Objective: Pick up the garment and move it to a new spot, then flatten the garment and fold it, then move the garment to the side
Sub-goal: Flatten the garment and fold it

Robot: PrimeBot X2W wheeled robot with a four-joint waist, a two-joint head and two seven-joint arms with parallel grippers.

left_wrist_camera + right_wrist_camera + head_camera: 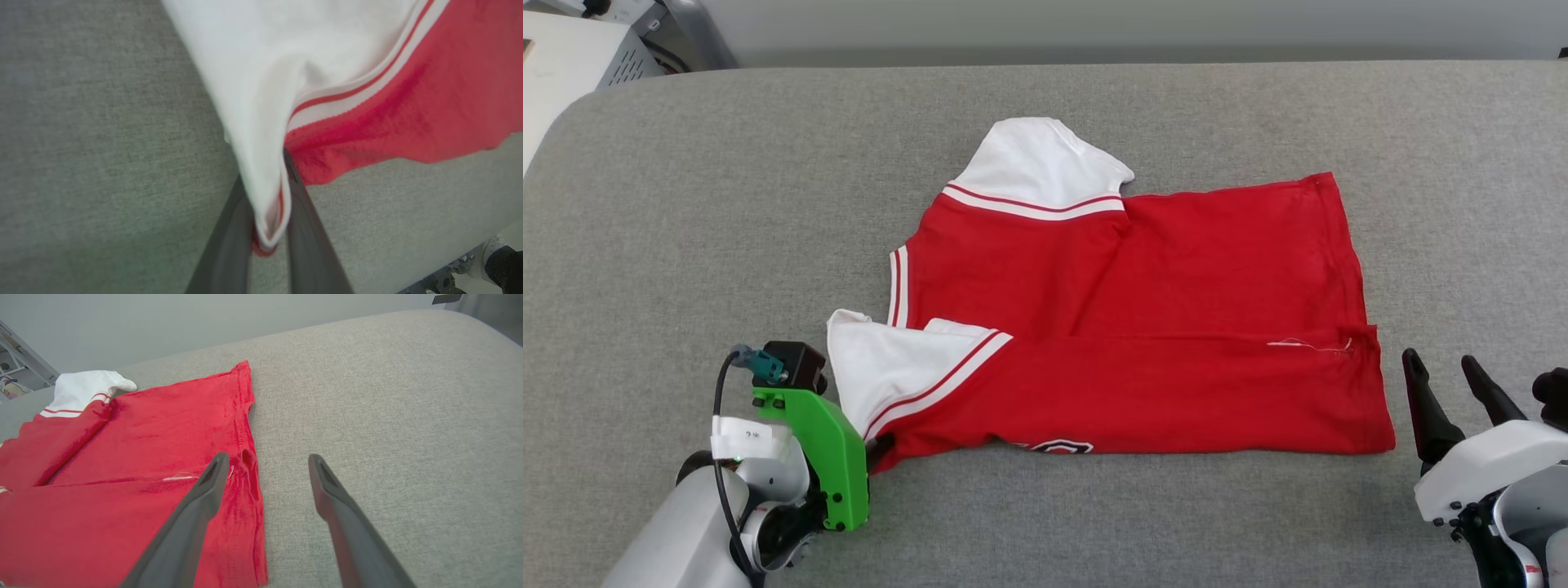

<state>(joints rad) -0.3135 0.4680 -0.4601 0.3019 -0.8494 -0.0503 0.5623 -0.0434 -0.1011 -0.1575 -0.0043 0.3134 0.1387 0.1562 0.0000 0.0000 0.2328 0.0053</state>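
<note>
The garment [1143, 327] lies half folded in the middle of the tabletop [686, 204], my left hand [265, 175] pinching its near sleeve corner, my right hand [267, 457] wide beside the hem, which I judge it must grip next for the fold.

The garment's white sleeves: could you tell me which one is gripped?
The near sleeve, pinched by the left gripper; the far sleeve lies untouched.

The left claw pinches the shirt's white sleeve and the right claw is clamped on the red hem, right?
Not quite: the right gripper is open and holds nothing, as the right wrist view shows. The left gripper does pinch the garment by its white sleeve.
</note>
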